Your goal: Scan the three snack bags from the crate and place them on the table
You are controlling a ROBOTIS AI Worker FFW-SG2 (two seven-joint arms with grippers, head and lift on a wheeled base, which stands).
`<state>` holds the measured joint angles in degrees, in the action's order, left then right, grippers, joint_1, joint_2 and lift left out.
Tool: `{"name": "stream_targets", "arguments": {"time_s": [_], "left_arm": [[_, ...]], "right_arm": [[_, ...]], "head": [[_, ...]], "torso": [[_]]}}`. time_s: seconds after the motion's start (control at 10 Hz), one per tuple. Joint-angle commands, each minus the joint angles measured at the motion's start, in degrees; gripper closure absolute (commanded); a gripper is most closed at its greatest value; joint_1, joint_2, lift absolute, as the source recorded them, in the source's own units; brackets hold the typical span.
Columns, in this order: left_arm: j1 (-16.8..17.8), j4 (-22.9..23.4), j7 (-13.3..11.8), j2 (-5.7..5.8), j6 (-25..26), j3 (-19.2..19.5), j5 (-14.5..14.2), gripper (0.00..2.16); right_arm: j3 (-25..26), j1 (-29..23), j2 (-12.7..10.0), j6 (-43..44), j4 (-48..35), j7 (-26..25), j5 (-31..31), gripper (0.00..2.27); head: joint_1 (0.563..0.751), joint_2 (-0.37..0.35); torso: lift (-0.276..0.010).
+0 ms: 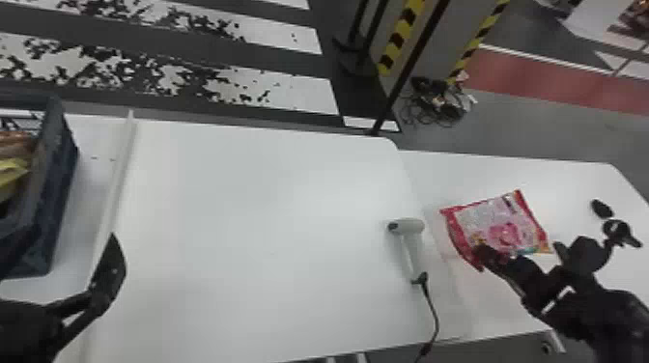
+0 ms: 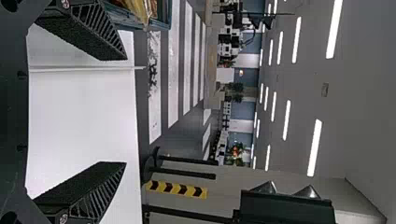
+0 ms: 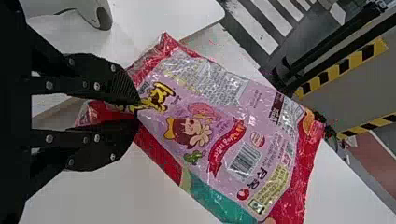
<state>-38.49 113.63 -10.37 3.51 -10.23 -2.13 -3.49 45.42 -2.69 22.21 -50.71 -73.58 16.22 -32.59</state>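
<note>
Snack bag [image 1: 502, 227]: prob. light & soft, film crinkly, likely a bit slippery, contents maybe crushable – so firm but not hard. R hand [image 3: 138, 109] has its fingers pinched together on one end of it, w/ the rest sticking out past the tips; it'll prob. sag or swing if moved fast. Best hold = that end seam or a gathered corner, clear of the barcode [image 3: 244, 160], which is uncovered. Bag's over the R part of the table [image 1: 265, 217]; can't tell if it touches.

L hand [image 2: 126, 111] is spread, nothing btwn the fingers, near the crate [image 1: 50, 193], where more bags [image 1: 12, 174] lie.

Scanner [image 1: 413, 248] lies on the table btwn the hands, nearer R; its cable [image 1: 437, 321] runs off the near edge – could snag. Also a raised ridge [image 1: 120, 169] beside the crate, plus the crate wall: lift bags over both.
</note>
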Motion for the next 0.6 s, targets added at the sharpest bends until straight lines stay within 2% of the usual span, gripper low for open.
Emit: {"name": "stream_targets", "arguments": {"time_s": [0.0, 0.2, 0.3, 0.4, 0.5], "left_arm": [[0.0, 0.2, 0.0, 0.01, 0.0, 0.0, 0.0, 0.07], [0.0, 0.4, 0.0, 0.01, 0.0, 0.0, 0.0, 0.07], [0.1, 0.4, 0.0, -0.08, 0.0, -0.1, 0.0, 0.07], [0.3, 0.4, 0.0, -0.17, 0.2, -0.2, 0.1, 0.07], [0.3, 0.4, 0.0, -0.26, 0.2, -0.3, 0.1, 0.07]], "right_arm": [[-0.1, 0.1, 0.0, -0.2, 0.1, -0.6, -0.4, 0.0], [0.1, -0.5, 0.0, -0.1, -1.6, -0.7, -0.5, 0.06], [0.1, -2.2, -0.1, 0.3, -4.9, -0.7, -0.4, 0.08], [0.1, -3.8, -0.7, 0.3, -8.9, -0.7, -0.1, 0.08], [0.1, -5.1, -2.5, 1.4, -13.7, -1.5, 0.0, 0.08]], "head": [[0.695, -0.35], [0.695, -0.35], [0.695, -0.35], [0.695, -0.35], [0.695, -0.35]], "torso": [[-0.062], [-0.062], [-0.062], [-0.062], [-0.062]]}}
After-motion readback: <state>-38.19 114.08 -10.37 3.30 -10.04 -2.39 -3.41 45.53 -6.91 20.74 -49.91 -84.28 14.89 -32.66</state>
